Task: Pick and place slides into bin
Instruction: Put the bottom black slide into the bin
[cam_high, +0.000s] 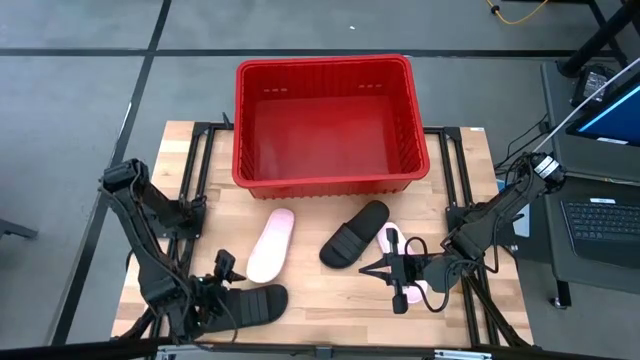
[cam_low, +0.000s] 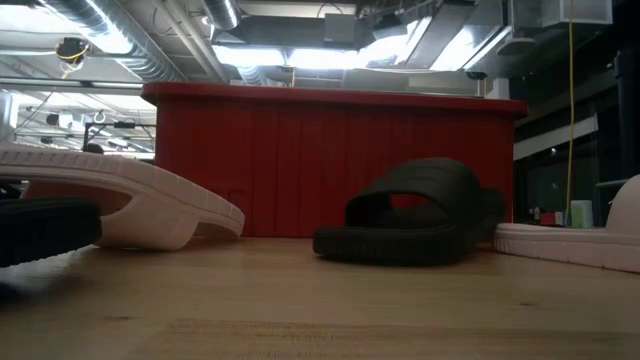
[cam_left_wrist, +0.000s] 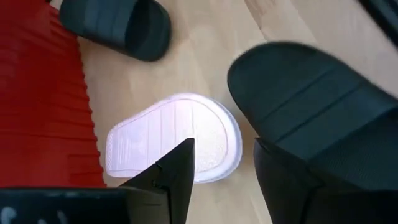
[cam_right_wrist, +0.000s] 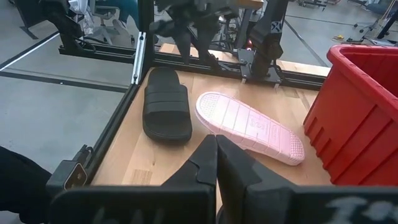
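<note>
**None of four slides binned yet**

Four slides lie on the table (cam_high: 330, 300), and the bin (cam_high: 330, 180) at twelve o'clock looks empty from above, so the whole task seems to remain. A pale pink slide (cam_high: 270, 245), sole up, lies left of centre; a black slide (cam_high: 354, 234) lies just right of centre. Another black slide (cam_high: 250, 305) sits at seven o'clock, right beside the left gripper (cam_high: 215, 290), whose fingers stand apart; they grip nothing I can see. The right gripper (cam_high: 398, 270), at four o'clock, has its fingers pressed together and empty.

A second pink slide (cam_high: 395, 243) is mostly hidden under the right arm. The left fingers are too high to touch the black slide. The level view shows only the bin's wall, not its inside.
</note>
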